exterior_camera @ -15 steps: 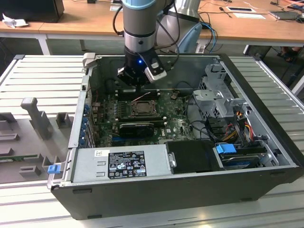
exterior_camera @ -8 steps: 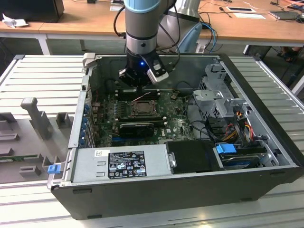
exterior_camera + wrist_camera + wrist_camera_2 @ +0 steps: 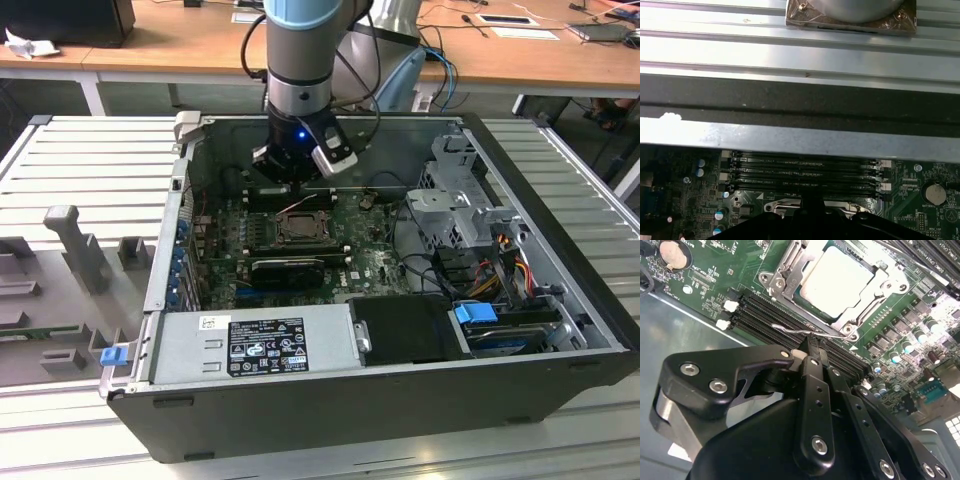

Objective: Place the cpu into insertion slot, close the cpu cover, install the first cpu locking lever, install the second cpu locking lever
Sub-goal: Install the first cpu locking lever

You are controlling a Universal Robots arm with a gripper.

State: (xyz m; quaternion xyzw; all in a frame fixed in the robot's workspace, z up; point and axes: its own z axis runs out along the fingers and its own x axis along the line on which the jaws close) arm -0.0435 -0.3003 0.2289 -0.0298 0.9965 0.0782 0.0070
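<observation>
Silver-beige: one cpu (image 3: pixel 839 279) in one insertion slot (image 3: pixel 807 302) | one cpu cover (image 3: pixel 790 270) down | one claw (image 3: pixel 811 351) pressed together, near one wire lever (image 3: pixel 805 332)

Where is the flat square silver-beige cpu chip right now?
The cpu sits in the insertion slot on the green motherboard, framed by the silver cpu cover, beside the long black memory slots in the second wrist view.
</observation>
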